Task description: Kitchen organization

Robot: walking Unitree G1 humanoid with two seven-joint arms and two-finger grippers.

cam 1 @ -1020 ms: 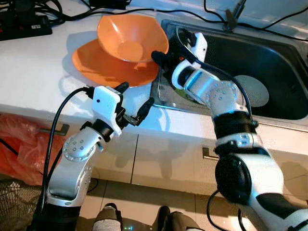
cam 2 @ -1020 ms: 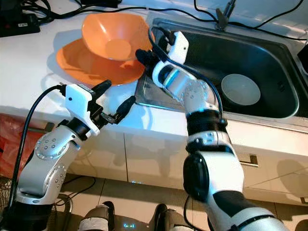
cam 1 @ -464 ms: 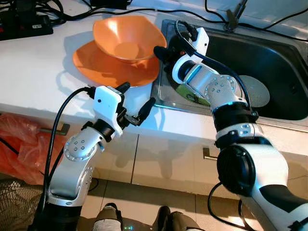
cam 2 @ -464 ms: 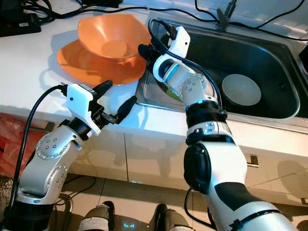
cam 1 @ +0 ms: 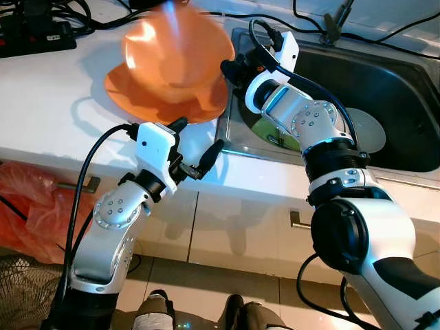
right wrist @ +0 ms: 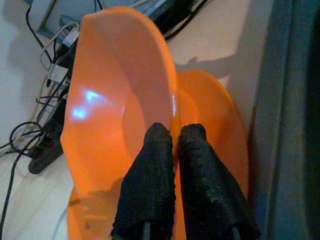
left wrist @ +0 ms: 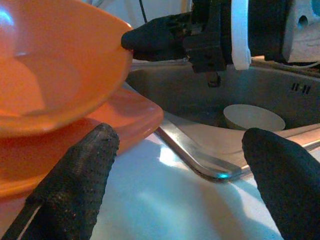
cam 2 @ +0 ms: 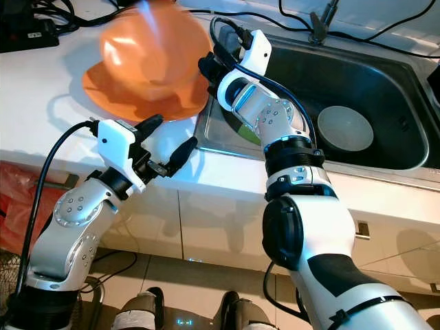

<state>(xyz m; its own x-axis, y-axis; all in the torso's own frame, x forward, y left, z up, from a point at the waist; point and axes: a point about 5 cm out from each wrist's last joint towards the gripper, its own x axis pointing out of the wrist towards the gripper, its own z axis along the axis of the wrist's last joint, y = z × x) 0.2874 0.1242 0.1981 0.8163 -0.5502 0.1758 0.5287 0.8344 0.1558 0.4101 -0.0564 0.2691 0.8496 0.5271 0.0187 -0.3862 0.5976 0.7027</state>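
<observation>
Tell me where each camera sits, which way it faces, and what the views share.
Left eye, head: looks down at the counter and sink; both silver arms show.
Right eye, head: same scene; right gripper pinches the orange bowl.
Left wrist: looks along the open left gripper across the counter to the sink.
Right wrist: looks along the right gripper's fingers, shut on the bowl's rim, above the orange plate.
Shared: all four views show the bowl and plate.
</observation>
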